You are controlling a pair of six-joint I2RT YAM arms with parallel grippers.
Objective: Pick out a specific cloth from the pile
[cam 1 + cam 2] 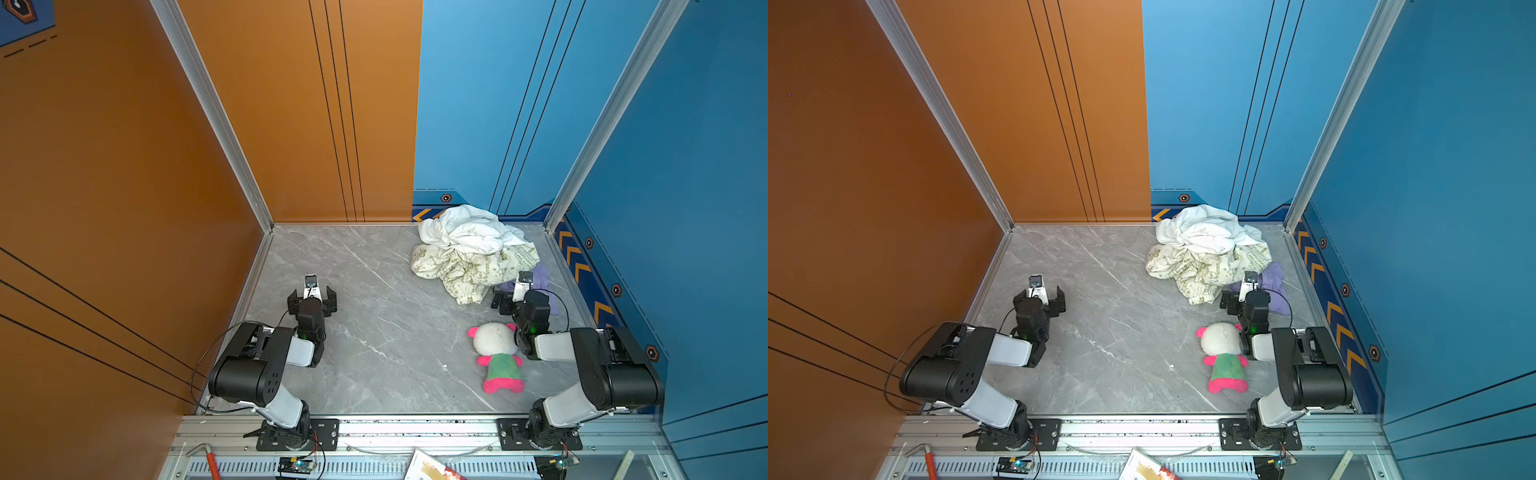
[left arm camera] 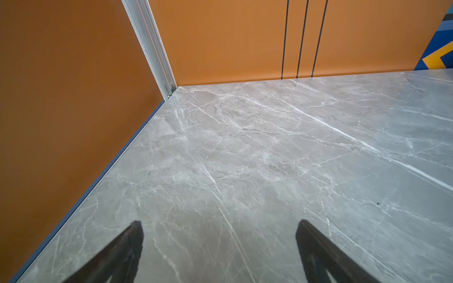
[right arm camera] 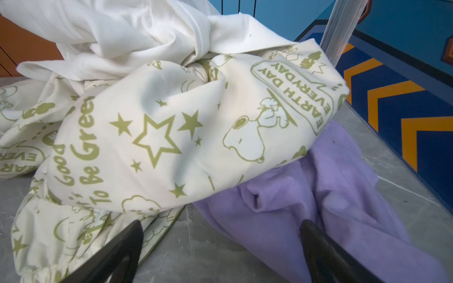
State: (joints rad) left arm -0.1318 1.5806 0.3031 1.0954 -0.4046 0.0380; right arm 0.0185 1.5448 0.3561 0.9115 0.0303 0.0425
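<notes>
Directly ahead of the right gripper (image 3: 220, 224), the lilac cloth (image 3: 331, 196) is lying crumpled on the grey marble table (image 3: 196, 250), with its far edge tucked beneath the pile (image 3: 159, 127). That gripper is standing wide open and is gripping nothing. Its 2 black fingers (image 3: 318, 245) are straddling the near corner of the heap: 1 is showing in front of the lilac fabric, the other in front of the gathered hem of the cream cloth (image 3: 73, 232). Whether either finger is touching fabric cannot be told. Beyond the fingertips (image 3: 137, 225), the cream cloth, printed with green stars and lettering, is draping over the lilac cloth, and the plain white cloth (image 3: 122, 31) is sitting farther off on top of it. To the outer side of this gripper, the lilac cloth is spreading toward the blue wall (image 3: 404, 29) with orange chevrons. Behind the gripper, just beside its wrist in both top views, the pink-and-green plush toy (image 1: 498, 357) (image 1: 1223, 357) is lying on the table, apart from the pile.

Across the table, the left gripper (image 2: 220, 222) is also standing wide open and empty, hovering over bare marble. Ahead of it, the 2 orange walls (image 2: 220, 36) are meeting at a corner post (image 2: 157, 49). The pile and the lilac cloth are lying well apart from it, toward its inner side.
</notes>
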